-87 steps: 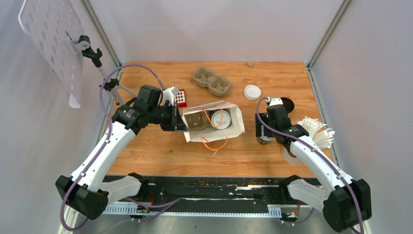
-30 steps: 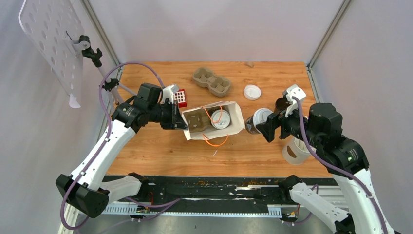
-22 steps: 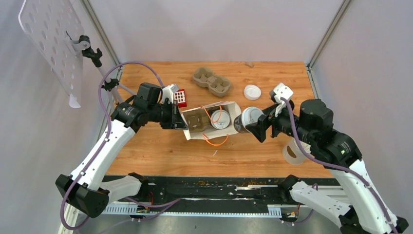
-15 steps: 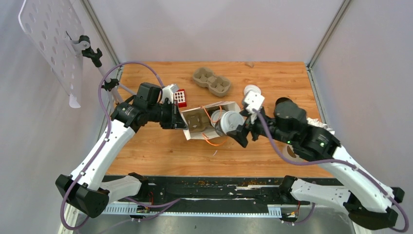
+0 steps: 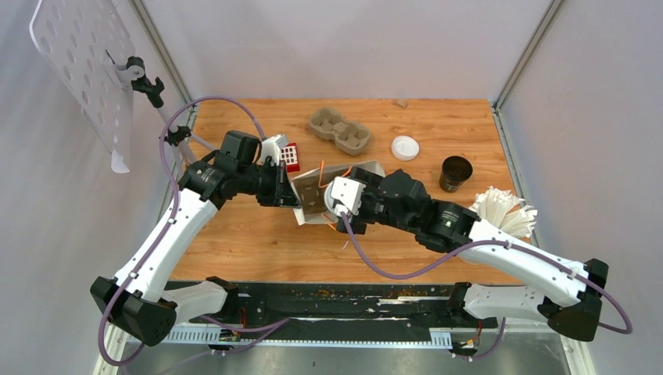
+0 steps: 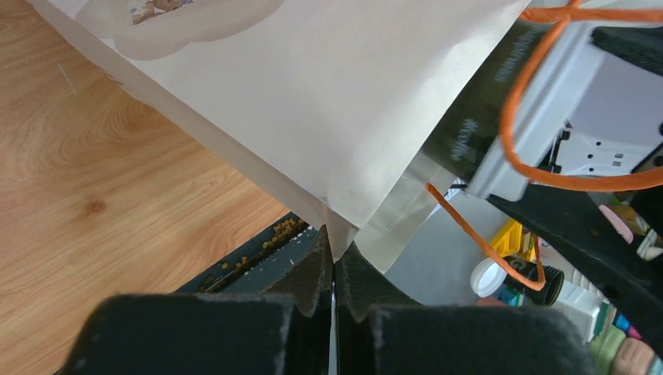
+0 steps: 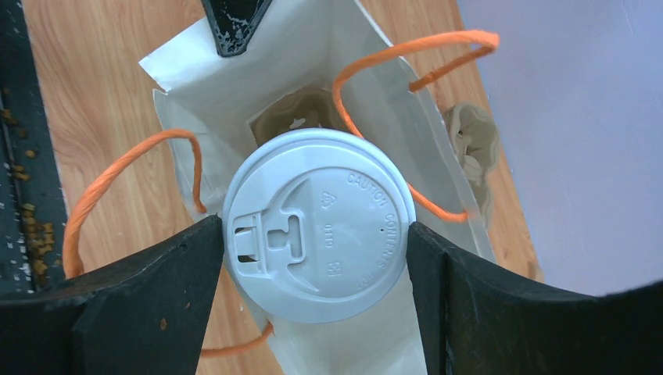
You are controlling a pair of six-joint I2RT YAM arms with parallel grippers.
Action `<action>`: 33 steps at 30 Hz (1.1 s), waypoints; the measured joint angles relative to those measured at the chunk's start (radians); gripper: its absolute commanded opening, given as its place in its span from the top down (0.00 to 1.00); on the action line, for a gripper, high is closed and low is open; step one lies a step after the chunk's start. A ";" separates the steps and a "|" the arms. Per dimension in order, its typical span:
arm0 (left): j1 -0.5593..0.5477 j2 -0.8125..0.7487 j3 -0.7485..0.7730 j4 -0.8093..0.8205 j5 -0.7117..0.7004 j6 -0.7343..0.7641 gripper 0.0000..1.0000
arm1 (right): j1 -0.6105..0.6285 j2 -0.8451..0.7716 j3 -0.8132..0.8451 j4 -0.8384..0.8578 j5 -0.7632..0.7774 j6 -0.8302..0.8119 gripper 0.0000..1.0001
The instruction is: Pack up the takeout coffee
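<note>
A white paper bag [image 5: 306, 212] with orange handles lies open mid-table, a pulp tray [image 5: 311, 190] inside it. My left gripper [image 5: 291, 201] is shut on the bag's left rim corner, which shows between the pads in the left wrist view [image 6: 334, 248]. My right gripper [image 5: 344, 205] hovers over the bag mouth, shut on a takeout cup by its sides. The cup's white lid [image 7: 318, 224] fills the right wrist view between both fingers [image 7: 148, 301], with the bag [image 7: 266, 70] and an empty tray pocket [image 7: 301, 117] below. The cup seen earlier in the bag is hidden under the arm.
A second pulp tray [image 5: 338, 130] lies at the back. A loose white lid [image 5: 404, 147] and an open dark cup [image 5: 456, 173] sit at the right, and a white holder of sticks [image 5: 504, 211] stands nearer. A red block [image 5: 290, 157] sits behind the left wrist.
My right arm picked up a lidded cup at the right and carried it left over the bag mouth. The left gripper stayed on the bag rim.
</note>
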 measured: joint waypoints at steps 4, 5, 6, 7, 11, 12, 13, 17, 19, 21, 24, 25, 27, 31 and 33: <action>0.000 0.011 0.014 -0.002 0.003 0.011 0.98 | 0.000 0.060 -0.006 0.025 -0.001 -0.076 0.33; 0.000 0.011 0.014 -0.004 0.003 0.013 0.98 | 0.000 0.063 -0.013 0.030 -0.002 -0.087 0.33; 0.000 0.011 0.014 -0.007 0.003 0.018 0.98 | 0.000 0.064 -0.024 0.034 -0.004 -0.100 0.33; 0.000 0.011 0.014 -0.008 0.003 0.023 0.98 | 0.000 0.064 -0.037 0.038 -0.004 -0.111 0.33; 0.000 0.012 0.018 -0.009 0.008 0.047 0.97 | 0.000 0.062 -0.096 0.068 -0.001 -0.145 0.32; 0.000 0.014 0.024 -0.009 0.009 0.053 0.97 | 0.000 0.062 -0.107 0.071 0.000 -0.153 0.33; 0.000 0.017 0.032 -0.008 0.010 0.058 0.97 | 0.000 0.063 -0.117 0.072 -0.001 -0.163 0.33; 0.000 0.021 0.048 -0.003 0.015 0.072 0.97 | 0.000 0.071 -0.126 0.069 -0.023 -0.187 0.33; 0.000 0.021 0.048 -0.002 0.018 0.074 0.96 | 0.010 0.071 -0.125 0.060 -0.039 -0.188 0.33; 0.000 0.021 0.046 0.005 0.024 0.075 0.95 | 0.029 0.070 -0.124 0.049 -0.041 -0.186 0.33; 0.000 0.021 0.041 0.014 0.037 0.075 0.92 | 0.084 0.064 -0.124 0.029 -0.038 -0.185 0.33; 0.000 0.021 0.041 0.016 0.040 0.075 0.90 | 0.103 0.060 -0.124 0.026 -0.038 -0.184 0.33; 0.000 0.021 0.041 0.016 0.040 0.077 0.86 | 0.129 0.058 -0.124 0.024 -0.038 -0.181 0.33; 0.000 0.021 0.047 -0.006 0.016 0.089 0.77 | 0.146 0.076 -0.110 0.028 -0.035 -0.175 0.33; 0.000 0.021 0.053 -0.020 -0.002 0.095 0.74 | 0.146 0.099 -0.103 0.045 -0.019 -0.175 0.33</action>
